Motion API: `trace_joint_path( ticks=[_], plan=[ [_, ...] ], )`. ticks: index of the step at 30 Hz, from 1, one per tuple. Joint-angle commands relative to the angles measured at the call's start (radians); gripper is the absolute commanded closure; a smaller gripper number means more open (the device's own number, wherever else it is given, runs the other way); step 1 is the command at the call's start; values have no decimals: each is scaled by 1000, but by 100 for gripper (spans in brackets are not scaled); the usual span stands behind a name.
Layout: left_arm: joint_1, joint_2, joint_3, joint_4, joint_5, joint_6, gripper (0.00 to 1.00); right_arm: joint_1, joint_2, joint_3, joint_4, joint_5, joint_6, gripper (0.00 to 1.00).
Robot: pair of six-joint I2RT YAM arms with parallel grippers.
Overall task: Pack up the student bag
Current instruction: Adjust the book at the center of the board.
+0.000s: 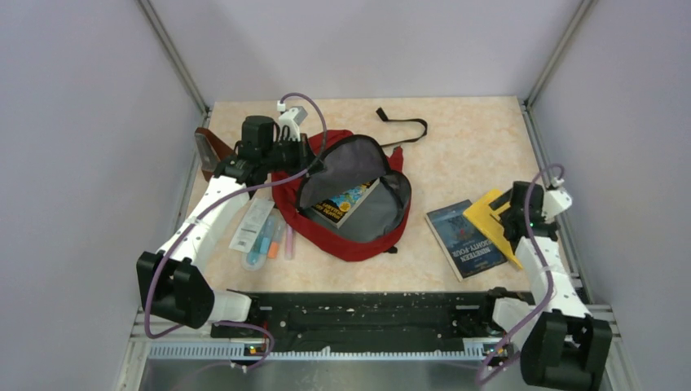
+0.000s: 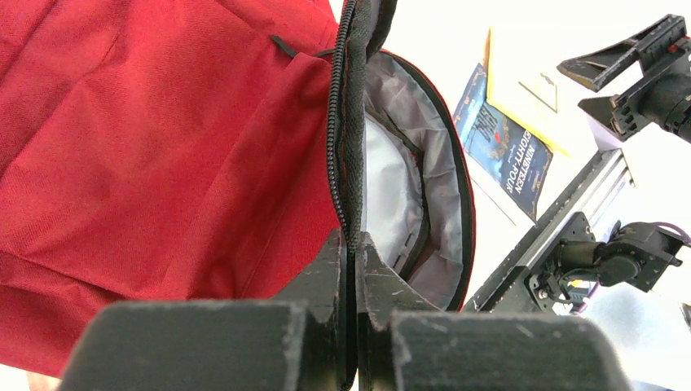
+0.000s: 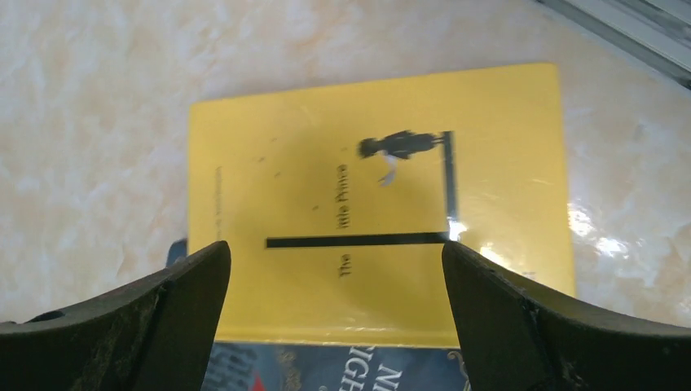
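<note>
The student bag point(image 1: 352, 241), dark red with a grey lining, lies open at the table's middle, and a colourful book point(image 1: 346, 202) sits inside it. My left gripper point(image 1: 314, 160) is shut on the bag's black zipper edge point(image 2: 346, 122) at the upper left of the opening, holding it up; the left wrist view shows its gripper point(image 2: 352, 241) pinching that edge beside the red fabric point(image 2: 163, 147). To the right, my right gripper point(image 1: 512, 213) stands open just above a yellow book point(image 3: 375, 187) that overlaps a blue book point(image 1: 463, 240). In the right wrist view the gripper point(image 3: 334, 246) holds nothing.
A clear pencil case and several pens point(image 1: 262, 232) lie left of the bag. A brown pouch point(image 1: 213, 151) sits at the back left. A black strap point(image 1: 403, 125) trails behind the bag. The black rail point(image 1: 367, 314) runs along the near edge.
</note>
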Motion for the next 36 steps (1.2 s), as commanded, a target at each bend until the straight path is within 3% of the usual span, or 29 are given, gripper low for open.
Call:
trace_joint_path(
  ticks=[1, 8, 15, 20, 30, 34, 36],
  plan=[
    [-3, -38, 11, 66, 39, -20, 100, -177, -78, -67, -12, -96, 107, 1],
    [-4, -57, 10, 68, 30, -19, 100, -336, -112, -125, -48, -82, 123, 1],
    [-4, -52, 9, 68, 33, -20, 100, -508, -80, -200, -32, -226, 78, 1],
    [-3, -52, 9, 69, 37, -23, 100, -530, -90, -235, 14, -315, 42, 2],
    [-4, -39, 7, 69, 34, -23, 100, -530, 13, -276, 177, -608, 8, 12],
    [-4, -35, 6, 69, 31, -23, 100, -530, 38, -294, 232, -657, 17, 20],
    [-4, -34, 6, 69, 33, -23, 100, -531, 56, -303, 268, -692, 17, 28]
  ],
)
